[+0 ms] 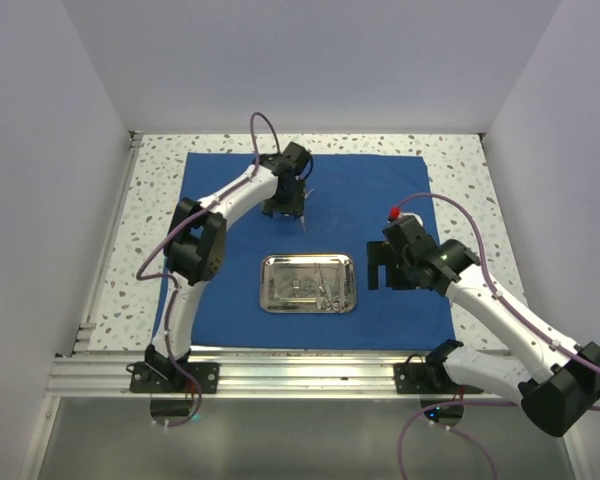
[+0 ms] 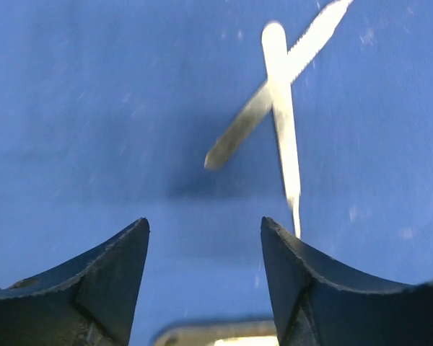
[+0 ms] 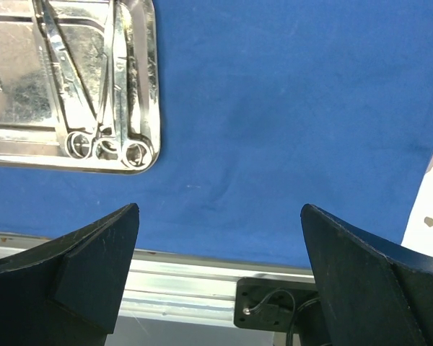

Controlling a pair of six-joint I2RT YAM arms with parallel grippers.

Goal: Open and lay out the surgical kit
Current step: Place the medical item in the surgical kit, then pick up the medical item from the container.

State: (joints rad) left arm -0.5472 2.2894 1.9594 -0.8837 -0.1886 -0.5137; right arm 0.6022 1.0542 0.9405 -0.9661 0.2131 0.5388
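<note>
Left pincer (image 2: 202, 223) open, instruments (image 2: 278, 86) on wrap (image 2: 94, 108)

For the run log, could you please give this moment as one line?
cloth: spread | tray: centre, instruments inside | left pincer: open near crossed instruments | right pincer: open, right of tray

Your royal-blue cloth (image 1: 220, 290) lies spread flat on the desk (image 1: 160, 160), a large rectangle with hardly a wrinkle. Toward its near middle you have the small steel tray (image 1: 264, 285), shiny and round-cornered, sitting flat with its long side running left to right. In the tray's right half you can see several thin silver ring-handled instruments (image 3: 105, 94) lying side by side, rings toward the near rim. Beyond the tray's far rim, two slim silver instruments (image 2: 281, 108) show over the cloth, crossed in an X and blurred.
</note>
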